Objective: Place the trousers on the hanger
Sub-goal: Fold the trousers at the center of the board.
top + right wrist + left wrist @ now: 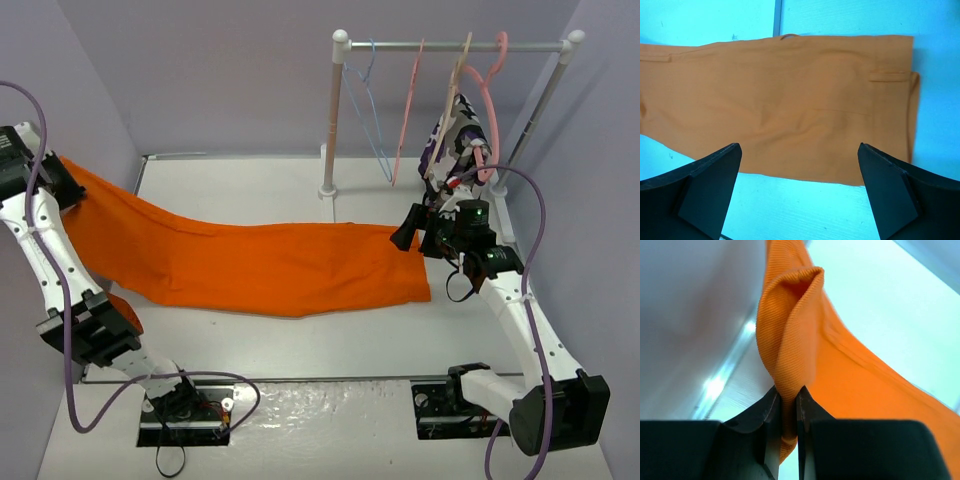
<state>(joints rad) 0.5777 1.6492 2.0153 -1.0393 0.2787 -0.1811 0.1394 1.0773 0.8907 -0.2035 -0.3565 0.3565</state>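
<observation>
Trousers (270, 265): long, plain, bright orange cloth, finely ribbed in the weave where seen close in the left wrist view (790, 340). Spread mostly flat on the white table (300, 340) in front of the clothes rack (455, 45). Straight-cut end lying forward of the rack's middle; opposite end lifted off the table, far left of the rack and close to the purple side wall. From the right wrist (790, 100), a smooth sheet with faint creases, two short stitched tabs and a crisp right-hand edge.

Left gripper (788, 395): black jaws clamped on a bunched, rolled fold of the trousers, cloth pinched from both sides. Seen from above (55, 185) far left of the rack, hard against the wall.

Right gripper (799, 147): black wedge-shaped fingers spread wide apart, nothing between them, poised over the trousers' rack-side end; from above (410, 228), just forward of the rack's right half.

Hanger (368, 110): thin light-blue wire triangle with a small hook, hung on the rack's grey bar at its left end beside the left post, well apart from the trousers.

Further right along the rack: pink hangers (410, 100), a thicker beige hanger (455, 100), a purple-white-black patterned garment (462, 130).

Bare tabletop visible left of the rack's left foot behind the cloth, and in a broad strip on the cloth's side away from the rack.
</observation>
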